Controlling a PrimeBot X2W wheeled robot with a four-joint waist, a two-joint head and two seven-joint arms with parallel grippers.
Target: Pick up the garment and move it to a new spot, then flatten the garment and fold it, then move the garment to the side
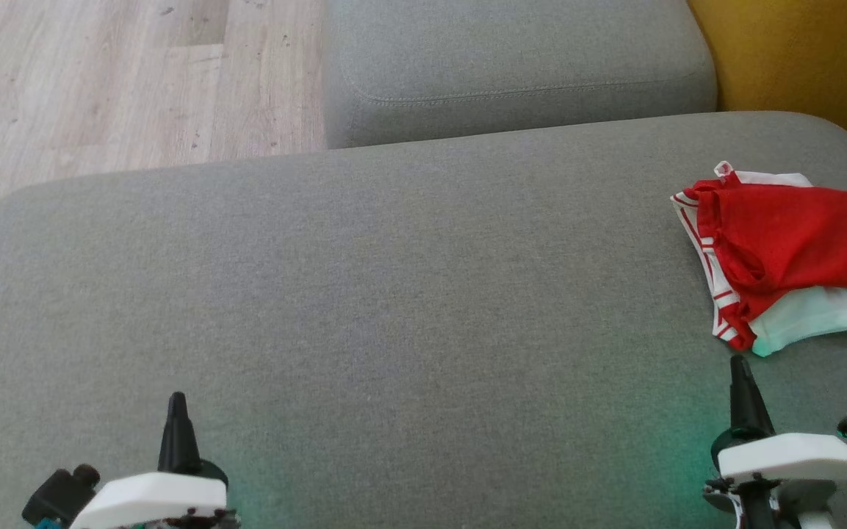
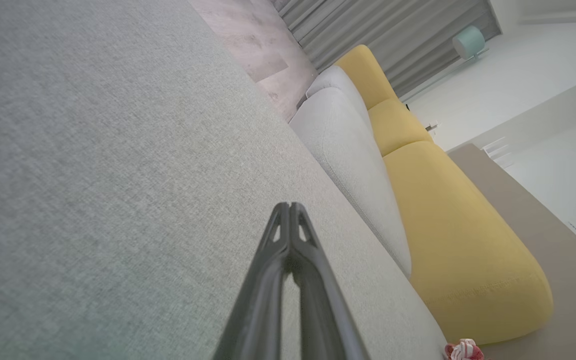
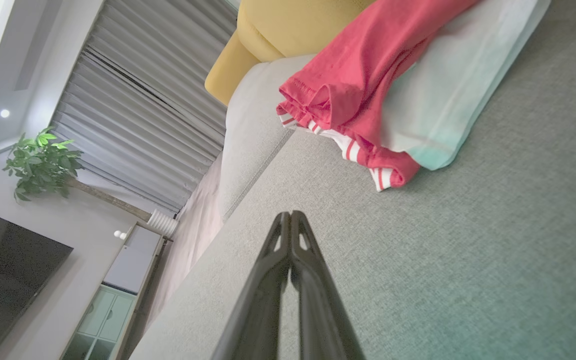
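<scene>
Nearest, low over the coarse grey woven sofa seat (image 1: 394,294): left claw (image 1: 177,402) and right claw (image 1: 739,365), dark tapered fingers clenched tip to tip, empty, pointing forward; just beyond the right claw, not touching, at the seat's right edge: roughly folded garment (image 1: 790,235), soft red and white, striped trim; farther, pale wood floor (image 1: 100,73); yellow cushion (image 1: 798,51).

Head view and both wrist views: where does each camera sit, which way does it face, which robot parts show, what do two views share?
Head view: on the head, facing forward and down at the grey cushion; left tool and right tool below, both shut.
Left wrist view: on the left wrist, facing along its shut tool over the cushion toward a yellow sofa.
Right wrist view: on the right wrist, facing along its shut tool toward the garment.
Shared: head and right wrist views show the garment.
</scene>
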